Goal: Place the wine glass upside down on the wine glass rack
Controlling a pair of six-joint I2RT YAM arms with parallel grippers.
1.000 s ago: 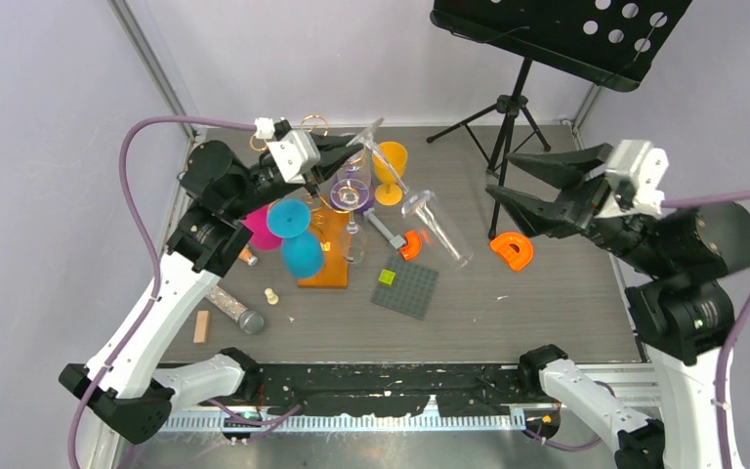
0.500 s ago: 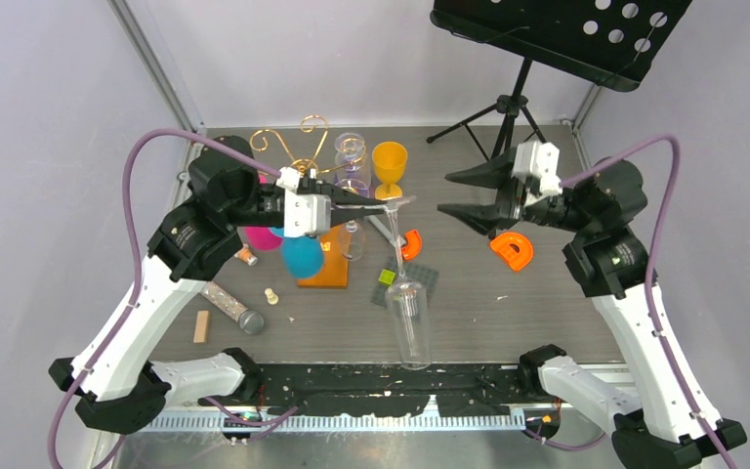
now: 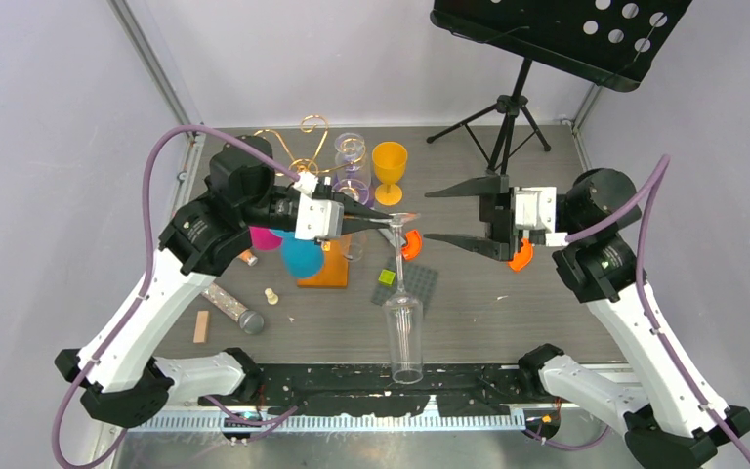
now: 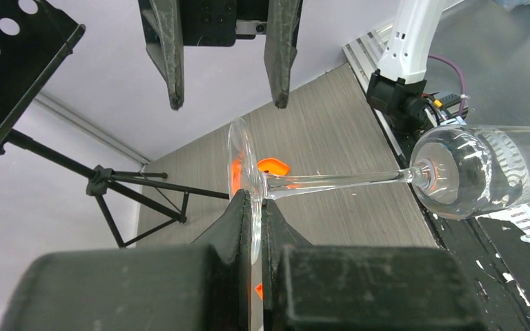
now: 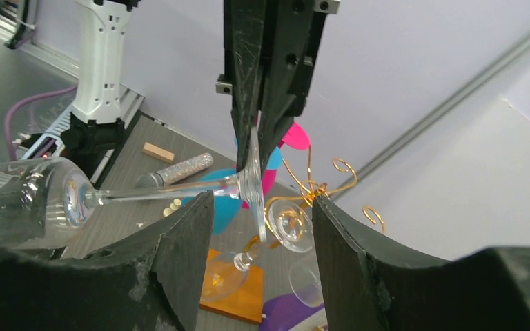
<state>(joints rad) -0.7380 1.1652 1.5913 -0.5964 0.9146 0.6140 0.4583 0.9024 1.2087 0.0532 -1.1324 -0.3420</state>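
Clear wine glass (image 3: 403, 332) foot clamped in left pincer (image 3: 388, 219).

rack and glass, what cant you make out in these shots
Top view: rack stem and part of its base hidden by the left claw and blue glass.
Left wrist view: rack out of frame; held glass rim cut by the right edge.
Right wrist view: rack base partly behind the right claw.
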